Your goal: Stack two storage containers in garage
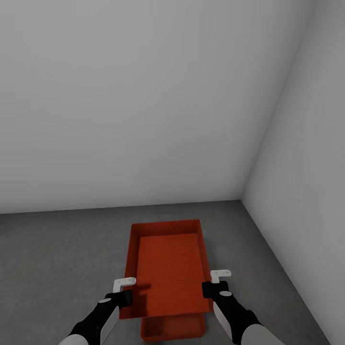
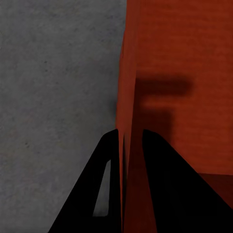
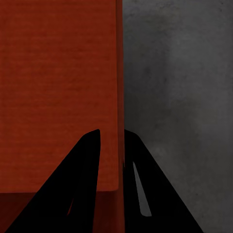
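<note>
Both tools pinch the long rims of the upper storage container, left tool and right tool on opposite walls. It sits skewed over the lower storage container on the grey floor, with open floor on either side and the garage walls well ahead.

1. The upper storage container, an orange-red shallow open bin with a finely ribbed bottom, is held by its two long side walls, just above the other.
2. The lower storage container, identical, lies on the dark grey concrete floor, its near end showing beneath.
</note>
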